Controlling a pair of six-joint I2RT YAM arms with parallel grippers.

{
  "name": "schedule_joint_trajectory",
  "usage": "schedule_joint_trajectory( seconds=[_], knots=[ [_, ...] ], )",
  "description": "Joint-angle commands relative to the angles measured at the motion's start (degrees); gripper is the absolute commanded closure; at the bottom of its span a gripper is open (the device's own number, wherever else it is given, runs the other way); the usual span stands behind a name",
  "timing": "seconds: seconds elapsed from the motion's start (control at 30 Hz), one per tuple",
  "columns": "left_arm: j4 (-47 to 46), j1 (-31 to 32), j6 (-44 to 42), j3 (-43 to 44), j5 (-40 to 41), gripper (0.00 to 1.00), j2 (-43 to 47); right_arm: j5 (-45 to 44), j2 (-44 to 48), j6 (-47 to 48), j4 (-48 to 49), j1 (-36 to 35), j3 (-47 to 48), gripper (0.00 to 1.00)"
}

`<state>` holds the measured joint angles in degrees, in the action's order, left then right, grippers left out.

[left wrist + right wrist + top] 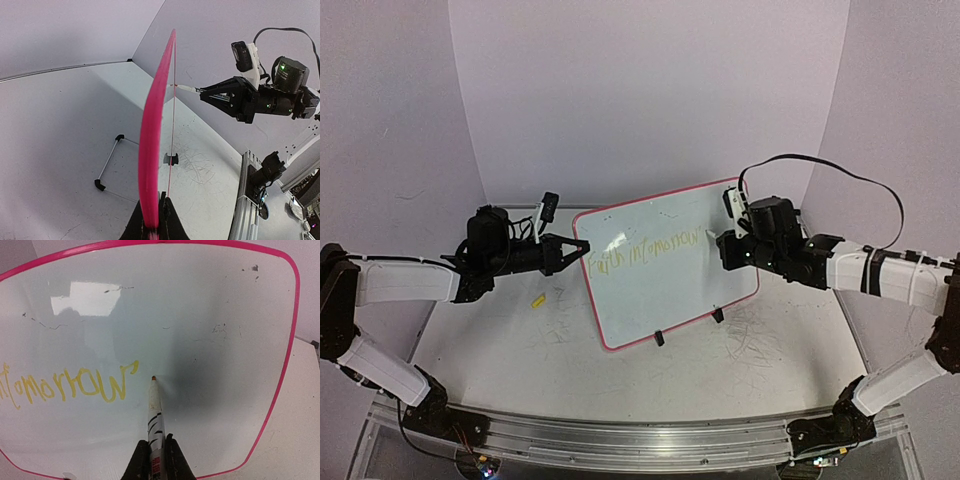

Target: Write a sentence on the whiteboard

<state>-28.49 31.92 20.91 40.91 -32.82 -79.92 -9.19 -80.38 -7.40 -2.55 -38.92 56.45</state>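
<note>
Left gripper (pixel 575 249) is clamped on the left rim of the whiteboard (pixel 670 295). The board stands on its feet mid-table (pixel 500 350), between my two arms. Right gripper (pixel 156 452) is closed around a marker (pixel 155 412), tip at the board face just right of the sentence (pixel 75 385), whose last yellow word reads "tomorrow".

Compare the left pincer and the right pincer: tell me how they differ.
The left pincer clamps the whiteboard by its pink rim, edge-on; the right pincer clamps a marker. The left pincer sits at the board's left edge; the right pincer faces its front, with the marker tip just past the end of the yellow sentence. Shared: both are shut on something.
</note>
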Motion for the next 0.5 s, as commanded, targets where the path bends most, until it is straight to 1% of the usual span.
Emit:
schedule_joint_trajectory(
  seconds=[0.0,0.33,0.47],
  knots=[
    [3.9,0.4,-4.8,1.1,1.7,1.00,-0.4,-0.9,1.1,-0.5,0.3,-0.1,0.5,1.00],
    [4.1,0.5,-4.8,0.9,1.7,1.00,0.4,-1.2,-1.3,-0.5,1.9,-0.1,2.0,1.00],
    [4.1,0.5,-4.8,1.0,1.6,1.00,0.2,0.0,-1.4,0.0,2.0,-0.1,2.1,1.00]
  ],
)
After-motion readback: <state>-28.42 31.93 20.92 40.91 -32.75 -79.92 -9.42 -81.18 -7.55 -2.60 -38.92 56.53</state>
